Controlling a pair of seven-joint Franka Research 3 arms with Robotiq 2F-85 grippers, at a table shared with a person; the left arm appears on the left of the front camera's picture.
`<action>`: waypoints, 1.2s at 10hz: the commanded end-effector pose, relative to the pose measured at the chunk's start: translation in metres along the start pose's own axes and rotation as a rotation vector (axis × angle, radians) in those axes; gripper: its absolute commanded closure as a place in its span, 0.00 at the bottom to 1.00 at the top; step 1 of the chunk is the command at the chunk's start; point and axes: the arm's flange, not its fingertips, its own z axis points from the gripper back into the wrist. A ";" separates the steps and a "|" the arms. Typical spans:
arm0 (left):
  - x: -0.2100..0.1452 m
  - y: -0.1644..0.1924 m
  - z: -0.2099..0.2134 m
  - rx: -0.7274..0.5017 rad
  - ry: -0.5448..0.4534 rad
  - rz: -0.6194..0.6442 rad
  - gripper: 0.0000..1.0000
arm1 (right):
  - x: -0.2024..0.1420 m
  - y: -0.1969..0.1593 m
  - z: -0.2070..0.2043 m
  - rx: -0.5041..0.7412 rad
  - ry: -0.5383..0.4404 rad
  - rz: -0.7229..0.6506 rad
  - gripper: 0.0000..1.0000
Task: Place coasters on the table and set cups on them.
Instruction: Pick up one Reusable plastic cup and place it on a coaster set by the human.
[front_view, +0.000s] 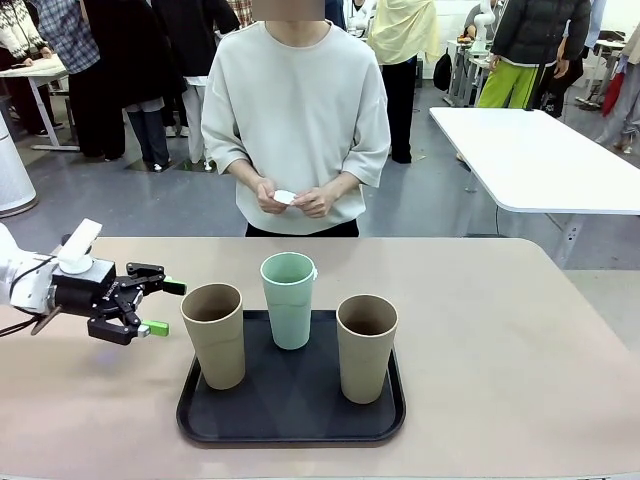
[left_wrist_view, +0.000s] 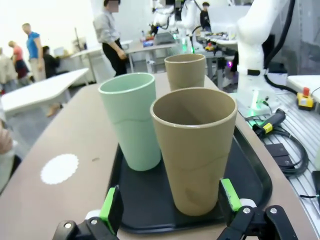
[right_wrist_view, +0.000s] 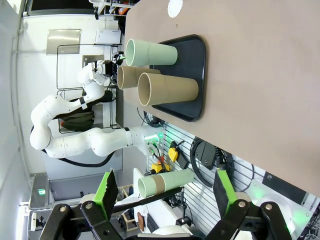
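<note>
The left end effector (front_view: 165, 307) is held with jaws apart and empty, just beside the nearest brown cup (left_wrist_view: 195, 150). This cup is judged light, stiff and smooth, best gripped mid-wall. Beyond it, a mint cup (front_view: 289, 300) and a second brown cup (front_view: 366, 347) are seen on a black tray (front_view: 290, 425), apparently empty. A coaster (left_wrist_view: 59, 168) lies on the table (front_view: 500, 330). The right end effector (right_wrist_view: 167, 192) is likewise spread, well away.
</note>
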 end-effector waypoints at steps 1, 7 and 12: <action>-0.025 -0.005 -0.014 0.002 -0.004 -0.037 0.00 | 0.001 -0.001 0.000 0.010 0.002 -0.001 0.00; -0.027 -0.005 -0.020 -0.002 0.026 0.034 0.00 | 0.001 -0.001 0.000 0.010 0.002 -0.001 0.00; -0.025 -0.005 -0.026 -0.036 0.023 0.082 0.00 | 0.001 -0.001 0.000 0.010 0.002 -0.001 0.00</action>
